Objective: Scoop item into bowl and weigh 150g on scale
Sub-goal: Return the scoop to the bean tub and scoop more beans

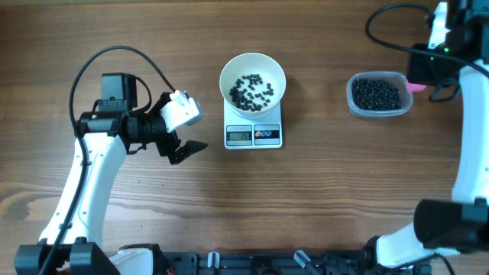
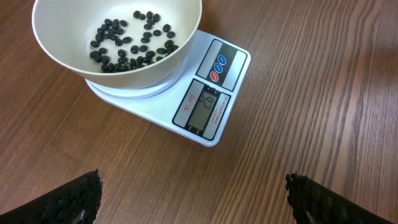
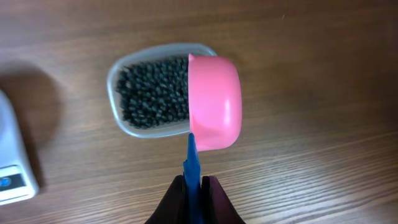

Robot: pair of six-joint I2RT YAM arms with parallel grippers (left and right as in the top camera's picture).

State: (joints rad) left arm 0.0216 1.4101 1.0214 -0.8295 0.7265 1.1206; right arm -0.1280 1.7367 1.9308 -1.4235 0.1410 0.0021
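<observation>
The tabletop was brown wood with darker grain streaks. The bowl was plain creamy white, and the beads in it were glossy black. The scale was white. Its display was grey with dark digits, and its grey panel carried two blue buttons and a red one. The scoop was bright pink on a blue handle. The tub was clear, its heap dull black. The left pincer had black, knobbly-patterned fingers, and the right pincer was near black. The arms were white with black joints, and the cables were black.
</observation>
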